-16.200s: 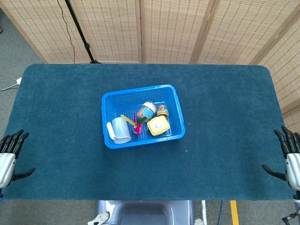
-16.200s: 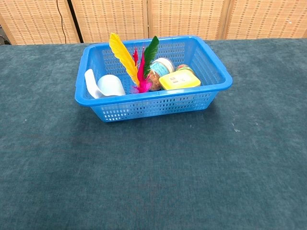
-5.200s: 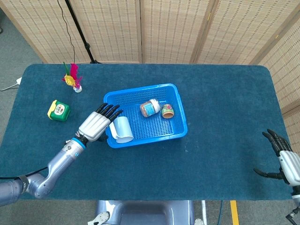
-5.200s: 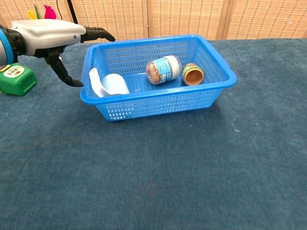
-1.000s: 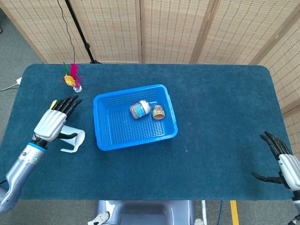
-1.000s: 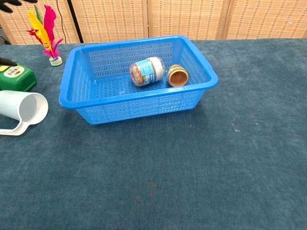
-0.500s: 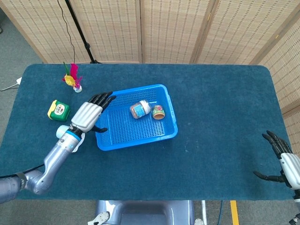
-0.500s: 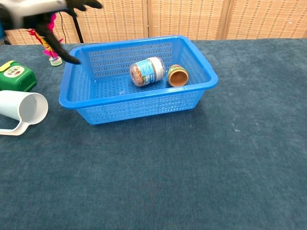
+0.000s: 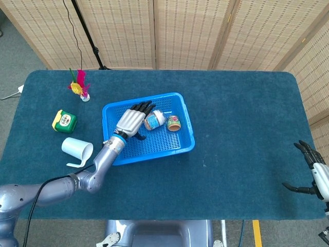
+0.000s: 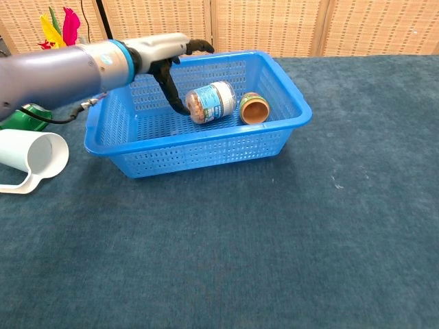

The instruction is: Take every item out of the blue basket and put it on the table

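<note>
— Where's the jar from my left hand (image 9: 132, 121)?

— The clear jar (image 9: 153, 120) lies on its side in the blue basket (image 9: 181, 146), at about three o'clock from the hand — just beside the fingertips (image 10: 204, 48), long axis running roughly two to eight o'clock.

— Holding anything?

— No, I have the fingers apart, empty. My right hand (image 9: 314, 175) idles open, well apart at the desk (image 9: 247, 118) edge.
</note>
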